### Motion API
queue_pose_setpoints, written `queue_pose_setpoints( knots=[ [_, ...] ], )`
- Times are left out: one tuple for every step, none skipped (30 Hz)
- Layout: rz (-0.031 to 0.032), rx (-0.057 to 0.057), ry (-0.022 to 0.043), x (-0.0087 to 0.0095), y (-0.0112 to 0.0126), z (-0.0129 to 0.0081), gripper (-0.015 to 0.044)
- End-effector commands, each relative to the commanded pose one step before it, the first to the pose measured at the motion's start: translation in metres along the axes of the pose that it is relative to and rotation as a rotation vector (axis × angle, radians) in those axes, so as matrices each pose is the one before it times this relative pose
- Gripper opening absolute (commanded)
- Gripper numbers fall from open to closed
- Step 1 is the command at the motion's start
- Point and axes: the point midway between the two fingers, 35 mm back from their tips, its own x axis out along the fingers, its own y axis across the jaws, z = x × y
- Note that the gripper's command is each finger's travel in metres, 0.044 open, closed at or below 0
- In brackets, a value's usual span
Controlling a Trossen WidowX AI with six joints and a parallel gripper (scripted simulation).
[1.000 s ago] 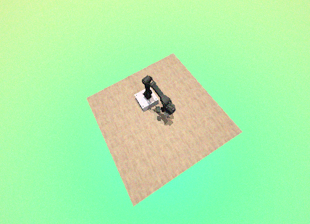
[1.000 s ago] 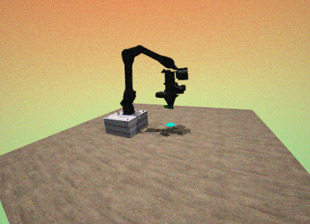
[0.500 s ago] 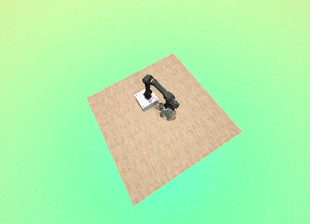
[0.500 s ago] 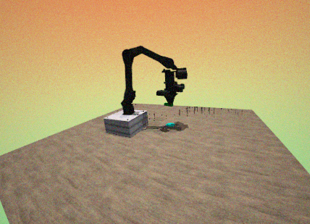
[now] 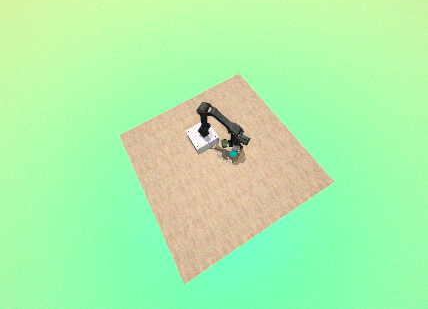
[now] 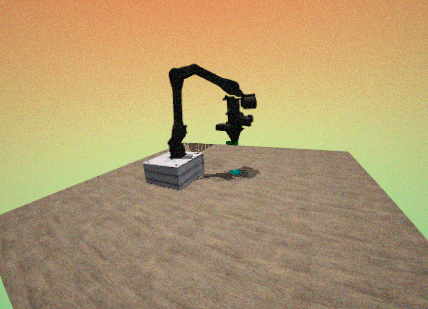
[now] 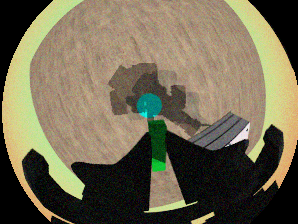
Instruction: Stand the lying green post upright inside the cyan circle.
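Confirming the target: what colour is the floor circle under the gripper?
Cyan circle, clearest in the wrist view.

Matt, wood-grained table top (image 6: 280, 237); matt black arm (image 6: 176, 107)
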Motion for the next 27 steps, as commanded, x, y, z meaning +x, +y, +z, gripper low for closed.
queue_pose_setpoints(
  knots=[
    [-0.02393, 0.0056, -0.01147, 0.0049, -0.00242, -0.00199, 0.0023],
    [-0.00461, 0.0007, -0.00474, 0.00074, -0.00015, -0.00007, 0.0023],
    [-0.00458, 0.0007, -0.00477, 0.00073, -0.00015, -0.00007, 0.0023],
    [-0.00454, 0.0007, -0.00481, 0.00072, -0.00015, -0.00007, 0.0023],
    [-0.00451, 0.0007, -0.00484, 0.00072, -0.00014, -0.00008, 0.0023],
    [-0.00447, 0.0007, -0.00487, 0.00071, -0.00014, -0.00008, 0.0023],
    [-0.00444, 0.0007, -0.00491, 0.0007, -0.00014, -0.00008, 0.0023],
    [-0.0044, 0.0007, -0.00494, 0.00069, -0.00013, -0.00008, 0.0023],
    [-0.00437, 0.0007, -0.00497, 0.00069, -0.00013, -0.00008, 0.0023],
    [-0.00433, 0.0007, -0.005, 0.00068, -0.00013, -0.00008, 0.0023],
    [-0.00429, 0.0007, -0.00504, 0.00067, -0.00012, -0.00009, 0.0023],
    [-0.00426, 0.0006, -0.00507, 0.00067, -0.00012, -0.00009, 0.0023],
    [-0.00422, 0.0006, -0.0051, 0.00066, -0.00012, -0.00009, 0.0023],
    [-0.00419, 0.0006, -0.00513, 0.00065, -0.00012, -0.00009, 0.0023],
    [-0.00415, 0.0006, -0.00516, 0.00065, -0.00011, -0.00009, 0.0023],
    [-0.00411, 0.0006, -0.0052, 0.00064, -0.00011, -0.00009, 0.0023],
    [-0.00408, 0.0006, -0.00523, 0.00063, -0.00011, -0.00009, 0.0023],
    [-0.00404, 0.0006, -0.00526, 0.00062, -0.0001, -0.0001, 0.0023],
    [-0.004, 0.0006, -0.00529, 0.00062, -0.0001, -0.0001, 0.0023],
    [-0.00396, 0.0006, -0.00532, 0.00061, -0.0001, -0.0001, 0.0023],
    [-0.00393, 0.0006, -0.00535, 0.0006, -0.0001, -0.0001, 0.0023],
    [-0.00389, 0.0006, -0.00538, 0.0006, -0.00009, -0.0001, 0.0023],
    [-0.00385, 0.0006, -0.00541, 0.00059, -0.00009, -0.0001, 0.0023],
    [-0.00381, 0.0006, -0.00544, 0.00058, -0.00009, -0.0001, 0.0023],
    [-0.00377, 0.0006, -0.00547, 0.00057, -0.00009, -0.00011, 0.0023],
    [-0.00373, 0.0006, -0.0055, 0.00057, -0.00008, -0.00011, 0.0023],
    [-0.00369, 0.0006, -0.00553, 0.00056, -0.00008, -0.00011, 0.0023]
  ],
)
